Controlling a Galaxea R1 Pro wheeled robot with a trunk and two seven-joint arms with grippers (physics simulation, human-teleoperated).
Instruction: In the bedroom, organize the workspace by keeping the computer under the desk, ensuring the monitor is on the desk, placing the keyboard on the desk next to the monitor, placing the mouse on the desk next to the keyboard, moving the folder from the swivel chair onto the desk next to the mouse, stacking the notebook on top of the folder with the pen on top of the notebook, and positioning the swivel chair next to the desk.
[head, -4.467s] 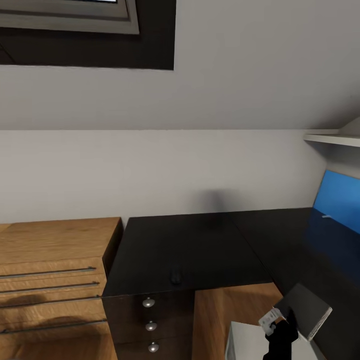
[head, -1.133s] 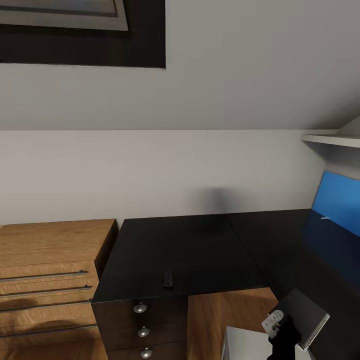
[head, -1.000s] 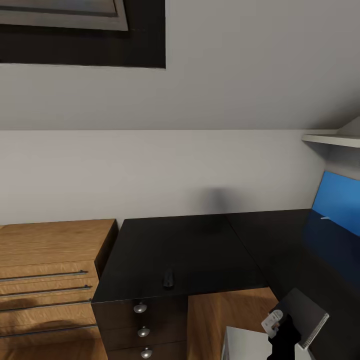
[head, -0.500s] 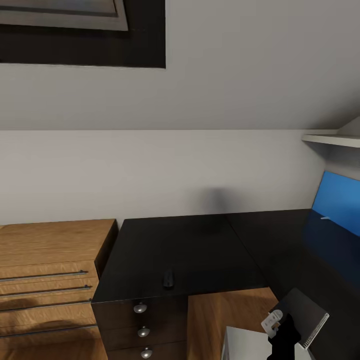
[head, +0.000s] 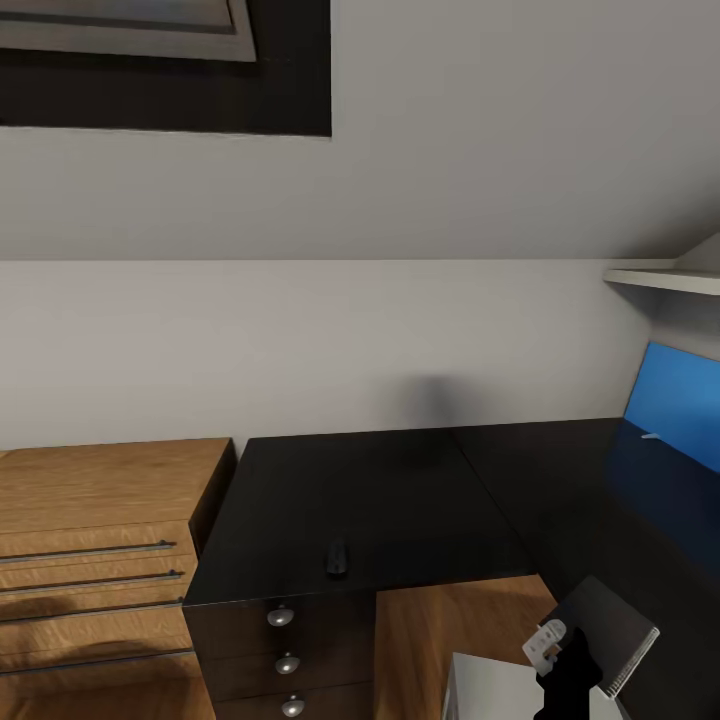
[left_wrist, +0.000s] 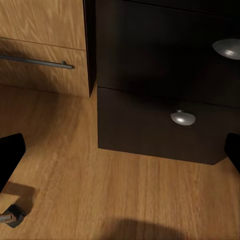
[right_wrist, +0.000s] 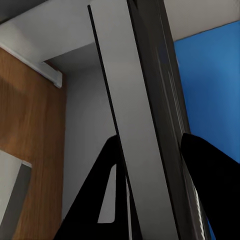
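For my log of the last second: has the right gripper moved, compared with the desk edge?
No. The right gripper holds the notebook at the same spot beside the desk as one second ago; the desk itself also shows unchanged.

right gripper (head: 572, 668): matte black, blocky, no visible screws or cables. Small white tag-like plate (head: 546, 642) on its upper side with dark marks, too small to read. Wrist views: fingers (right_wrist: 102, 190) are flat black, tapered blades; left fingertips (left_wrist: 9, 156) same black.

Home bedroom — desk (head: 380, 500), sloped ceiling (head: 480, 130)
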